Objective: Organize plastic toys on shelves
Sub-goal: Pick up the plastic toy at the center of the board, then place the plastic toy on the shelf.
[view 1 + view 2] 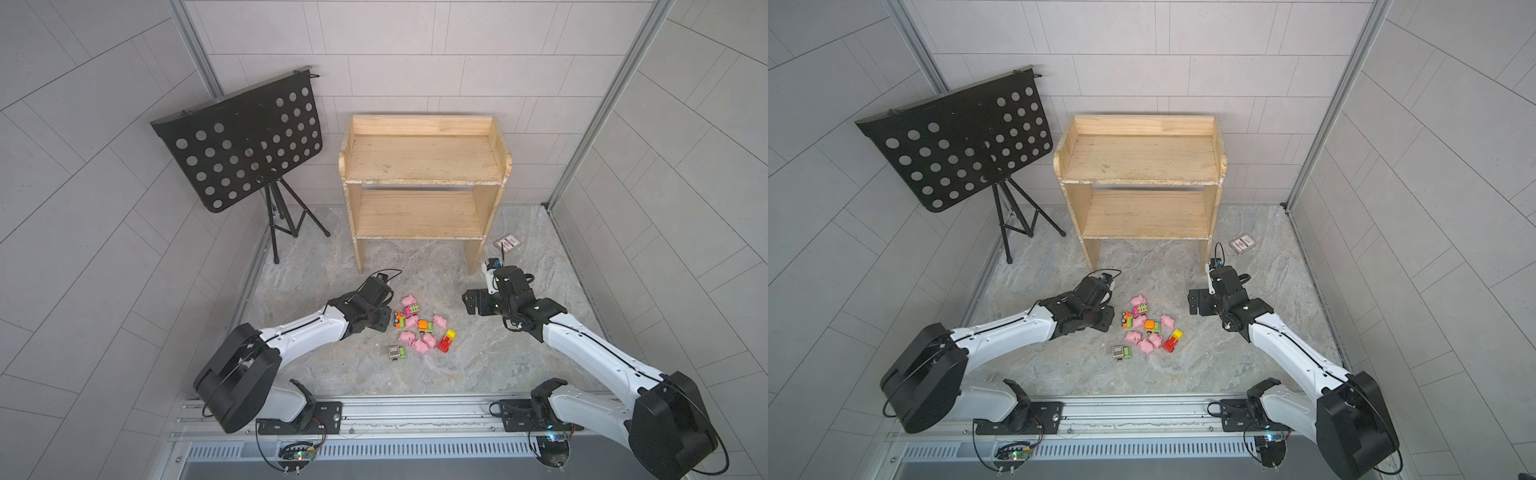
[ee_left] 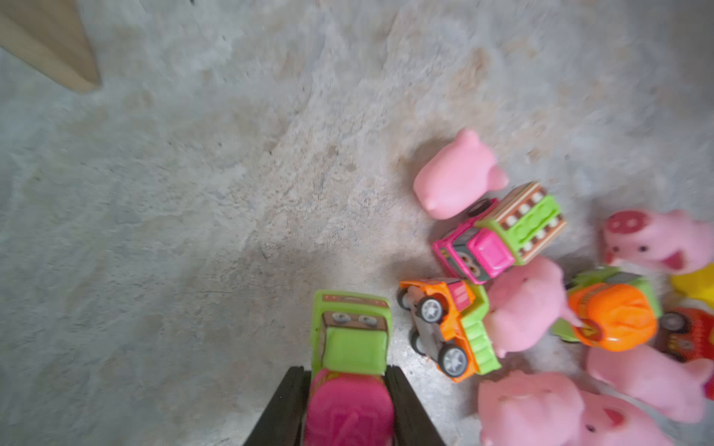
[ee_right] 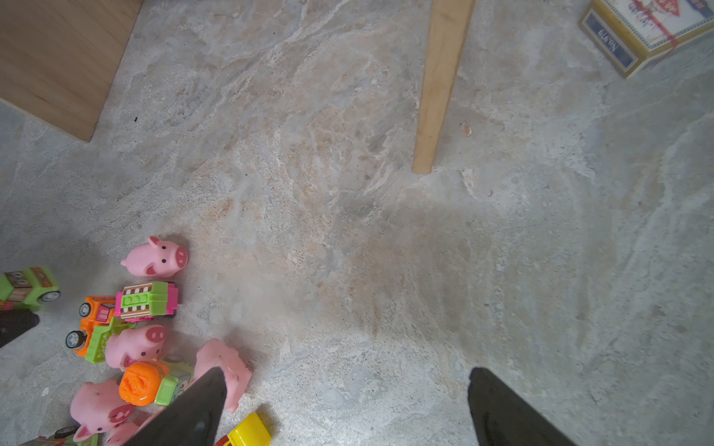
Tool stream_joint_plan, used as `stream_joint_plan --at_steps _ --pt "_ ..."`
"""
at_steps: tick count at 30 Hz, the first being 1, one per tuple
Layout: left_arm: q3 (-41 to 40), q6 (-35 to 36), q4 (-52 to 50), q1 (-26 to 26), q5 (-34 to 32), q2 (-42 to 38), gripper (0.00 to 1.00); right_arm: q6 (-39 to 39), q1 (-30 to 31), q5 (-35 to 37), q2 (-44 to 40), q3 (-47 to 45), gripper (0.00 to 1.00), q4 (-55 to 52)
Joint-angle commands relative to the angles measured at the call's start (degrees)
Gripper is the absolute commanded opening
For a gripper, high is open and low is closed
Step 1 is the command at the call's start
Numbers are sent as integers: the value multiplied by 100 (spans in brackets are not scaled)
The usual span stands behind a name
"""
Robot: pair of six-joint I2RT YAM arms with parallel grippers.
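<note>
The left gripper (image 2: 349,372) pinches a green-and-pink truck (image 2: 349,336) at nine o'clock of the toy pile (image 1: 419,330). The pile lies at six o'clock of the shelves (image 1: 419,160). The right gripper (image 3: 346,372) gapes wide.

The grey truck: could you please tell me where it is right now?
In a top view, the grey truck stands at the near left corner of the toy heap, just apart from the closest pig.

Left hand (image 2: 347,371) clamped, right hand (image 3: 347,373) spread wide.
</note>
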Motion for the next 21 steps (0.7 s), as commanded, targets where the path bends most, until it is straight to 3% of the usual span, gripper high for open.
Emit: stream_joint_plan --at_steps 1,10,21 --pt "336 154 -239 -13 -280 -363 30 32 37 116 -84 -99 100 -60" --pt "999 411 -268 22 -636 -772 29 37 33 118 -115 -96 100 -65" --pt "1756 580 -86 311 -402 -752 29 13 39 160 -129 -98 100 -82"
